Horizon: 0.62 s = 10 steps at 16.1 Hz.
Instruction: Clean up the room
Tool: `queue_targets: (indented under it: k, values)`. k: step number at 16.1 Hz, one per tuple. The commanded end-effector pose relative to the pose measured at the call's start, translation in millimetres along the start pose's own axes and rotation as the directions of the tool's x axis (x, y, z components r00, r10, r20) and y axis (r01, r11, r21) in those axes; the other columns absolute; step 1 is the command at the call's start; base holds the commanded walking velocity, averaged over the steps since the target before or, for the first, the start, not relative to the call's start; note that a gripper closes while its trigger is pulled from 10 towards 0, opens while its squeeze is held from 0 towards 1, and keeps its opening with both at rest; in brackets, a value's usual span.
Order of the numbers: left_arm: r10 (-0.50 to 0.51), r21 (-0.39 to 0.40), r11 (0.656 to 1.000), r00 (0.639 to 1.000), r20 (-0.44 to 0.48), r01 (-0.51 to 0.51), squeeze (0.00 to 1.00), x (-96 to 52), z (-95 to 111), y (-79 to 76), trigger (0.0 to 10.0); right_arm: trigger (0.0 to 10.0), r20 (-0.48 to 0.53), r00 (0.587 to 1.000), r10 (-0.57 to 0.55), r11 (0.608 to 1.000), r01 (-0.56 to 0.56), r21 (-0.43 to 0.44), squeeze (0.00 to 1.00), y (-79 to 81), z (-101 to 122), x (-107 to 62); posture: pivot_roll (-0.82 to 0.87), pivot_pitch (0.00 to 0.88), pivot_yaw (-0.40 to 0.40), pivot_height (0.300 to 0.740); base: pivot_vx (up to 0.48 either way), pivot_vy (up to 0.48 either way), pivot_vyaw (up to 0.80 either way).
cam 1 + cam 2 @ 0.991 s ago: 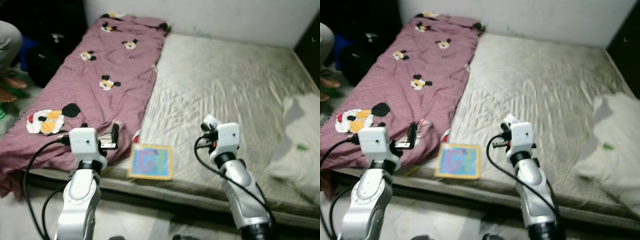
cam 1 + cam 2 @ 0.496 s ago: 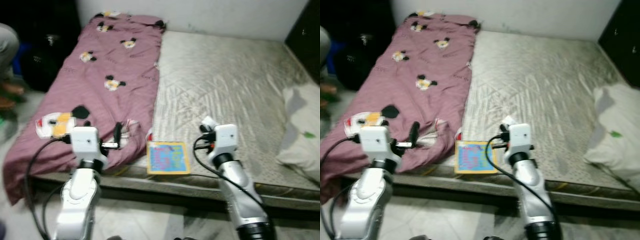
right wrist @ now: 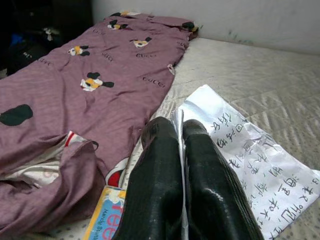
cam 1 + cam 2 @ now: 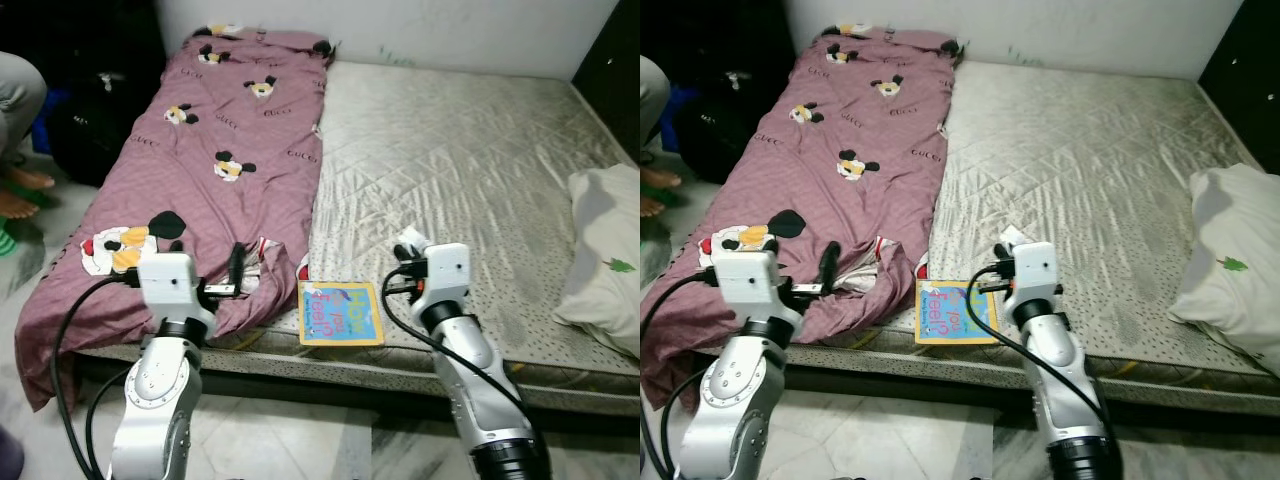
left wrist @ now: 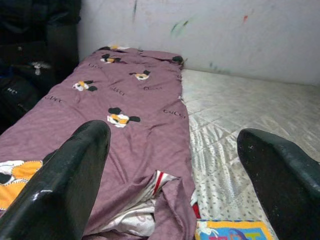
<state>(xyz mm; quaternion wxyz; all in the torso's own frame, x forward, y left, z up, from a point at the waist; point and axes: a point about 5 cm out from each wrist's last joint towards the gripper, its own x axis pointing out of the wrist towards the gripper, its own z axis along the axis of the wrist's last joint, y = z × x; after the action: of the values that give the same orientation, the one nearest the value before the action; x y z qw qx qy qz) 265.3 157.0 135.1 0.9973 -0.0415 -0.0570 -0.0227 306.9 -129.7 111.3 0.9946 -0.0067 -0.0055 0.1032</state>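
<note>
So right now my right gripper (image 3: pixel 182 150) has its fingers pressed together on a crinkled sheet of paper (image 3: pixel 240 150), pinched by one edge so the rest fans out past the tips; I'd guess that's a bit of litter off the bed, held high so it doesn't drag on the mattress (image 4: pixel 470 160). It's covered in handwritten characters that I can't actually read, too creased and angled. My left gripper (image 5: pixel 175 165) is spread wide with nothing in it, hovering over the near end of the maroon blanket (image 4: pixel 220 150), probably just parked there ready for the next grab. Right between the two arms, lying flat at the near edge of the mattress, is a kids' book (image 4: pixel 340 313) with a yellow border and blue cover; the big letters look like "How do you feel?" in the head view, though the smaller bits are fuzzy. Just beside it the blanket corner is flipped back, showing a white lining with a red stripe. Further up, the blanket has cartoon mouse heads and "GUCCI" printed all over it, lol. Off to the right a white pillow (image 4: pixel 610 260) with a small green mark sits at the mattress edge, and someone's bare feet (image 4: pixel 20 190) are on the floor far left.
</note>
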Motion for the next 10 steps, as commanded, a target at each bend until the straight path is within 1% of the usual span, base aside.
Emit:
queue_targets:
  k: [1, 4, 10]
  values:
    - [0.004, -0.004, 1.000, 1.000, -0.004, -0.004, 0.00, 0.6, 0.0, 1.3, 10.0, 10.0, 0.003, 1.000, 0.002, 1.000, -0.002, 0.009, 0.00, 1.4, -0.3, 0.8, 0.02, 0.120, -0.026, 0.740, 0.277, 0.000, 0.00]
    - [0.016, -0.004, 1.000, 1.000, -0.002, -0.016, 0.00, 0.8, 0.4, 2.5, 10.0, 10.0, 0.008, 1.000, -0.005, 1.000, 0.005, 0.003, 0.00, 0.5, 0.1, 1.3, 0.02, 0.118, -0.027, 0.740, 0.307, 0.000, 0.00]
    - [0.011, -0.003, 1.000, 1.000, -0.006, -0.011, 0.00, 1.0, -0.3, 2.0, 10.0, 10.0, 0.015, 1.000, -0.012, 1.000, 0.012, 0.007, 0.00, 0.5, 0.1, 1.6, 0.02, 0.111, -0.019, 0.740, 0.314, 0.000, 0.00]
